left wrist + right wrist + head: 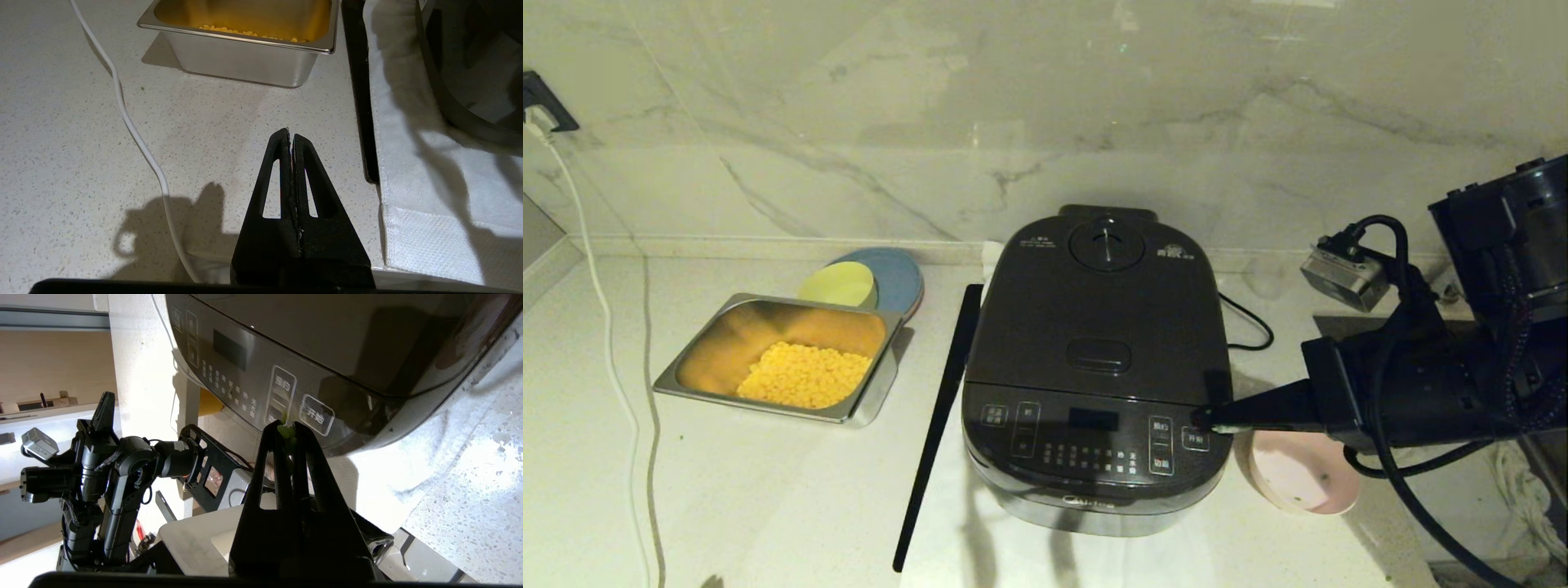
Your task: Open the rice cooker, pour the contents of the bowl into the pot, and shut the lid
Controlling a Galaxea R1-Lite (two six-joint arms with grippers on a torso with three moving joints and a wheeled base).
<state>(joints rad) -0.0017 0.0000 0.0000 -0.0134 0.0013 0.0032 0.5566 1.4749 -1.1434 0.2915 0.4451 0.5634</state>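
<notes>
One dark grey-black rounded-square rice cooker [1098, 367], heavy and glossy, lid down; right gripper [1205, 419] (closed, green bit stuck) at its front-right panel.

Left gripper [291, 138], closed and empty, hovers over the counter's front edge.

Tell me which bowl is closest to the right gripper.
The pink bowl, beside the rice cooker just below the right gripper. The yellow-green bowl sits far off, behind the corn tray.

The dark rice cooker [1097, 367] sits with lid [1099, 314] closed (pink bowl [1303, 482] beside it).
</notes>
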